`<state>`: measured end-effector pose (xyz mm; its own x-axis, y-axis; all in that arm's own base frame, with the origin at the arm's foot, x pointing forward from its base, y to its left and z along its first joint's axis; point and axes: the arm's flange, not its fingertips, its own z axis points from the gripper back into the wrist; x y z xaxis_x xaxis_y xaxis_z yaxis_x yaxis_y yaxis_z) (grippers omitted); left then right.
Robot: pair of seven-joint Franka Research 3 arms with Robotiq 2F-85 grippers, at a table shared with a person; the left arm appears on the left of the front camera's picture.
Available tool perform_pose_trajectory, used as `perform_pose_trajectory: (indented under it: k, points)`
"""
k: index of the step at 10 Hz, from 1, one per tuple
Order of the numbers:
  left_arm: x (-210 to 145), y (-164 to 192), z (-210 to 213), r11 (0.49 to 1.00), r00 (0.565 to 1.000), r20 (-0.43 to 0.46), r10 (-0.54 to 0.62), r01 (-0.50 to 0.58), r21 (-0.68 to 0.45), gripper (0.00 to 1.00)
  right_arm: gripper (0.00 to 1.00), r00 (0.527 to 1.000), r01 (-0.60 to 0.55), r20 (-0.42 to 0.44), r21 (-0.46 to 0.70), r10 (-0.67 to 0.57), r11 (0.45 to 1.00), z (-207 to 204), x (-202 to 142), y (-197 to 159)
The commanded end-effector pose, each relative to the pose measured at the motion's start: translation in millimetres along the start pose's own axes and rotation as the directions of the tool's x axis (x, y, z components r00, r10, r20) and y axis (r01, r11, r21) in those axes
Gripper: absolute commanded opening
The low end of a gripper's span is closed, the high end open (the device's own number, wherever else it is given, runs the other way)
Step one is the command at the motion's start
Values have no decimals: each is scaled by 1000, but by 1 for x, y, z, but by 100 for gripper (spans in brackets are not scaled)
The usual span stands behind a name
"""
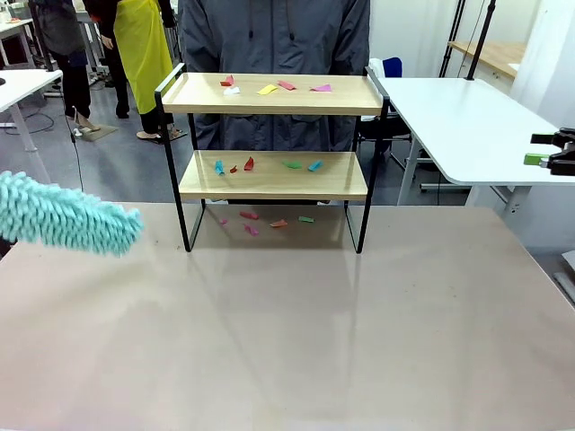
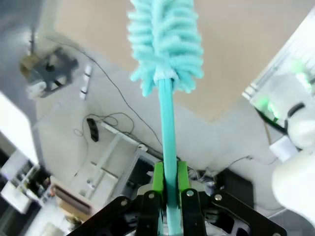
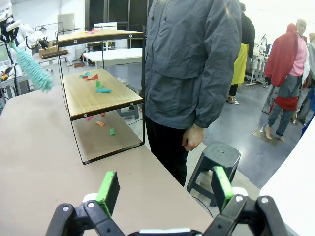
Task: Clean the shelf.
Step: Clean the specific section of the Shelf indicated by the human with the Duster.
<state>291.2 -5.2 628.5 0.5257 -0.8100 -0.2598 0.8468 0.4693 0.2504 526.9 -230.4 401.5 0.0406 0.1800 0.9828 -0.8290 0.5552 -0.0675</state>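
The shelf (image 1: 269, 187) stands at the far middle of the tabletop (image 1: 296, 341), a person (image 1: 274, 36) just behind it. Paper scraps (image 1: 293, 164) lie on both boards and beneath. The left tool (image 2: 170, 178) is clenched on a teal duster (image 2: 166, 44) by its handle — the head hangs over the tabletop's left edge. The right tool (image 3: 166, 187) is released, jaws wide.

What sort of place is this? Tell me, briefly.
Probably a robotics lab or workshop: white work tables, loose cables on the floor, and a shelf strewn with paper scraps as a test.
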Motion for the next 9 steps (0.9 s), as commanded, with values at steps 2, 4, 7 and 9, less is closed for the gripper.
perform_pose_trajectory:
  k: [2, 4, 7, 9]
  points:
    - [2, -33, 5, 951, 950, 13, -311, 310, 7, 13, 100, 1000, -5, 3, 2, 5, 1000, -2, 3, 1]
    - [13, -46, 5, 906, 906, -8, -423, 423, -17, 13, 100, 1000, -5, 3, 2, 5, 1000, -2, 3, 1]
    - [17, -49, 8, 926, 926, 4, -379, 379, -10, 13, 100, 1000, -5, 3, 2, 5, 1000, -2, 3, 1]
    - [17, -49, 8, 926, 926, 4, -379, 379, -10, 13, 100, 1000, -5, 3, 2, 5, 1000, -2, 3, 1]
